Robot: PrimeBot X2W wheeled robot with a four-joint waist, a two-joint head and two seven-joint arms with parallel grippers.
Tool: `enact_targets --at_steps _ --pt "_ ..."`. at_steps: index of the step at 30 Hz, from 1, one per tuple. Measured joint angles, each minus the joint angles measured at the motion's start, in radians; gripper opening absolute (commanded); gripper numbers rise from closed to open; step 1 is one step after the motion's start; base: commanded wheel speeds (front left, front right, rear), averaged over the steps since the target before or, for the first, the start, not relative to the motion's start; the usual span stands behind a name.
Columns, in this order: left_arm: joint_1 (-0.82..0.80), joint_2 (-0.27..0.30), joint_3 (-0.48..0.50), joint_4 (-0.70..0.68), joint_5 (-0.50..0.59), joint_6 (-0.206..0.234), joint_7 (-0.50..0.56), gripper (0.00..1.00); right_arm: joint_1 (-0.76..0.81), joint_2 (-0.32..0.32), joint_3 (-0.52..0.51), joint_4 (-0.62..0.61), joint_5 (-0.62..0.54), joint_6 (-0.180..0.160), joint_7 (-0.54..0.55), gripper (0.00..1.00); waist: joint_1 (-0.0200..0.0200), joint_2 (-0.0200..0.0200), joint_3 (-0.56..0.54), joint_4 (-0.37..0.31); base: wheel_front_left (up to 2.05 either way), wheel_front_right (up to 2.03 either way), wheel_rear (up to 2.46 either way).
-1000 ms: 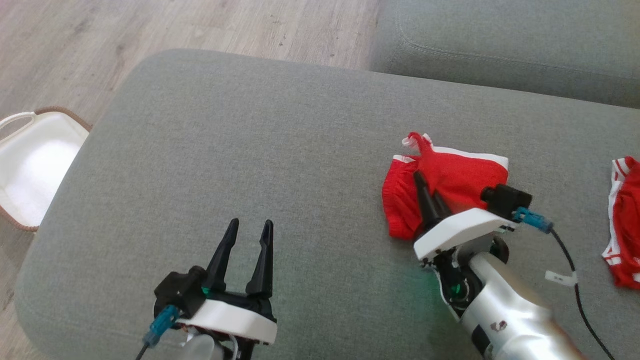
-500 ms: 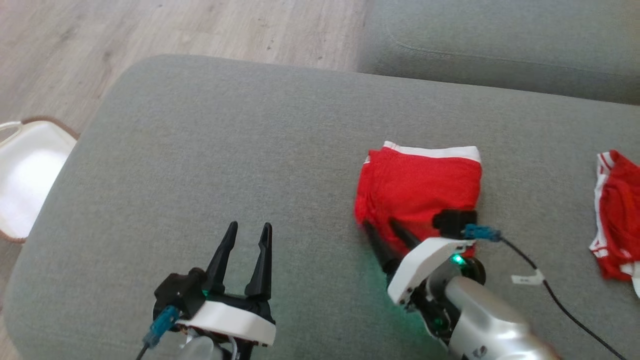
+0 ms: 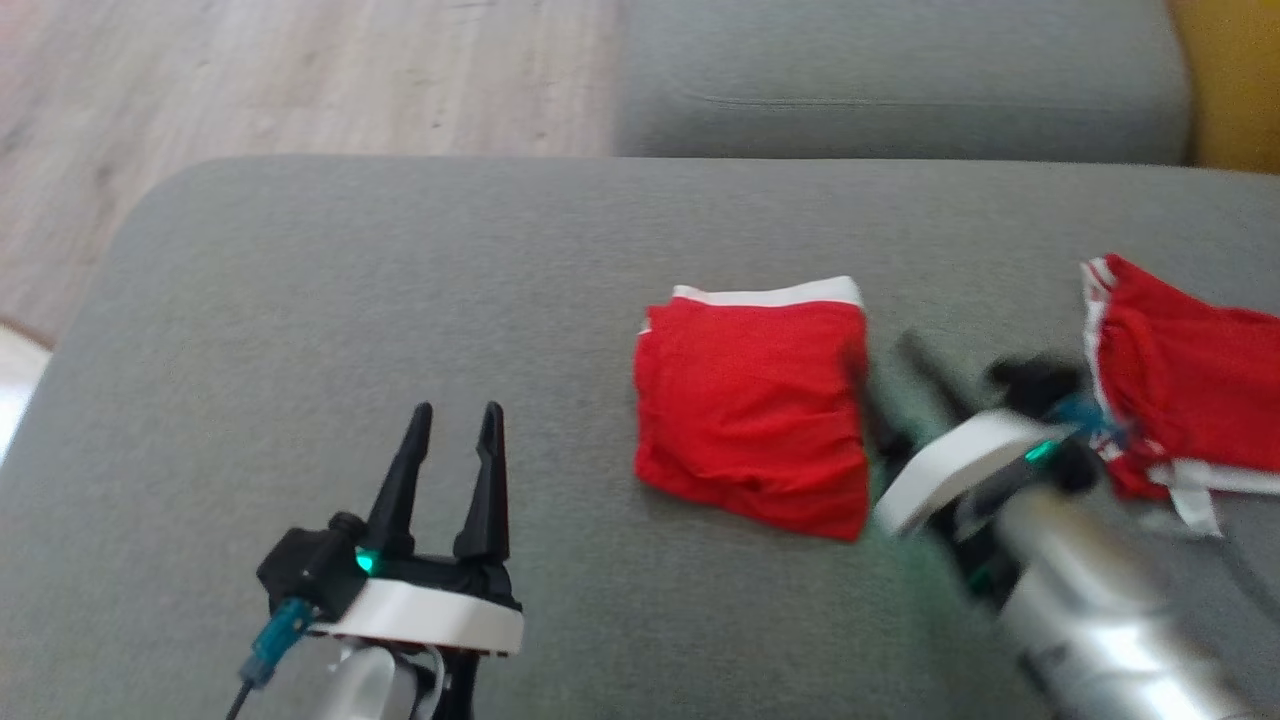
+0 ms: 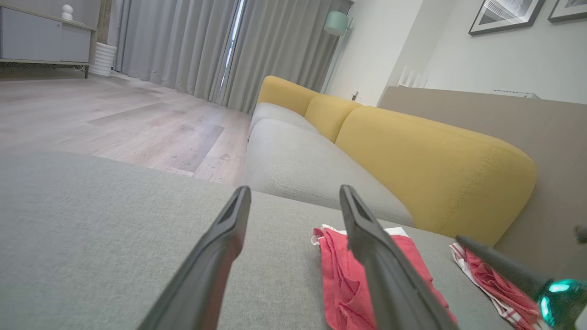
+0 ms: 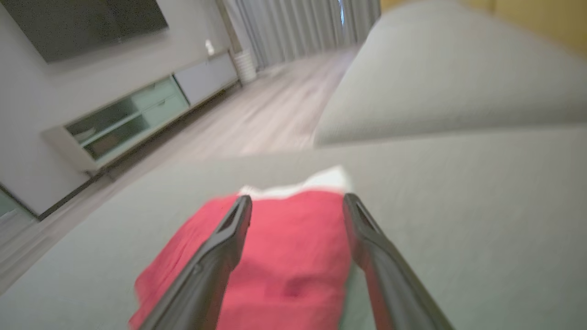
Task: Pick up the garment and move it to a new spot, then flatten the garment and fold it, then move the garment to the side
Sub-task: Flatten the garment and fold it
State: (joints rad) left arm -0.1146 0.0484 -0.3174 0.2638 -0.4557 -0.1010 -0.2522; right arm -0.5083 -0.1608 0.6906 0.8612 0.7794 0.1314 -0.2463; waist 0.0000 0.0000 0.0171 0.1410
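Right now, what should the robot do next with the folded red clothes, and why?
Probably ease the right gripper onto the garment's nearest edge and close on it. The garment lies folded flat on the cushion, the right gripper is open right beside it, and the left gripper is open and farther off. Moving it aside looks like the step left.

Bright, even daylight; motion blur smears head and right wrist views.
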Motion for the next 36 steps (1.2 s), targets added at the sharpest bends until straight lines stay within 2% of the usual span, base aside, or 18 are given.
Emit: enact_targets --at_steps 3,4,7,9,13,22,23,24,25,30,36 --pt "0.000 0.000 0.021 -0.028 0.008 0.004 0.000 1.00 0.008 -0.043 -0.204 -0.125 -0.155 0.000 -0.002 1.00 0.0000 0.0000 -0.001 -0.035 0.00 0.00 0.00" --pt "0.000 0.000 0.029 -0.042 0.008 0.004 0.000 1.00 0.039 -0.044 -0.345 -0.228 -0.274 0.000 -0.005 1.00 0.0000 0.0000 -0.001 -0.057 0.00 0.00 0.00" --pt "0.000 0.000 0.030 -0.048 0.008 0.004 0.000 1.00 0.162 -0.004 -0.522 -0.367 -0.453 0.000 -0.005 1.00 0.0000 0.0000 0.004 -0.086 0.00 0.00 0.00" --pt "0.000 0.000 0.030 -0.050 0.008 0.004 0.000 1.00 0.269 0.036 -0.594 -0.423 -0.539 0.000 -0.005 1.00 0.0000 0.0000 0.008 -0.101 0.00 0.00 0.00" --pt "0.000 0.000 0.027 -0.051 0.008 0.003 0.000 1.00 0.411 0.100 -0.652 -0.479 -0.606 0.000 -0.005 1.00 0.0000 0.0000 0.016 -0.116 0.00 0.00 0.00" --pt "0.000 0.000 -0.009 -0.051 0.005 -0.002 0.000 1.00 0.411 0.111 -0.663 -0.540 -0.632 0.000 -0.003 1.00 0.0000 0.0000 0.043 -0.071 0.00 0.00 0.00" --pt "0.000 0.000 -0.013 -0.051 0.005 -0.003 0.000 1.00 0.406 0.112 -0.660 -0.541 -0.632 0.000 0.000 0.86 0.0000 0.0000 0.049 -0.061 0.00 0.00 0.00" --pt "-0.001 0.000 -0.017 -0.051 0.005 -0.005 0.000 1.00 0.397 0.112 -0.658 -0.541 -0.636 0.000 0.002 0.06 0.0000 0.0000 0.056 -0.051 0.00 0.00 0.00" --pt "-0.002 0.000 -0.021 -0.051 0.004 -0.005 0.000 1.00 0.384 0.112 -0.655 -0.541 -0.644 0.000 0.002 0.00 0.0000 0.0000 0.064 -0.041 0.00 0.00 0.00" --pt "-0.012 0.000 -0.044 -0.051 -0.003 -0.005 0.000 1.00 0.277 0.112 -0.622 -0.510 -0.688 0.000 0.020 0.00 0.0002 0.0000 0.112 0.013 0.00 0.00 0.00" --pt "-0.056 0.000 -0.070 -0.051 -0.016 -0.005 0.000 1.00 0.129 0.111 -0.599 -0.326 -0.699 0.000 0.063 0.00 0.0002 0.0000 0.169 0.081 0.00 0.00 0.00"
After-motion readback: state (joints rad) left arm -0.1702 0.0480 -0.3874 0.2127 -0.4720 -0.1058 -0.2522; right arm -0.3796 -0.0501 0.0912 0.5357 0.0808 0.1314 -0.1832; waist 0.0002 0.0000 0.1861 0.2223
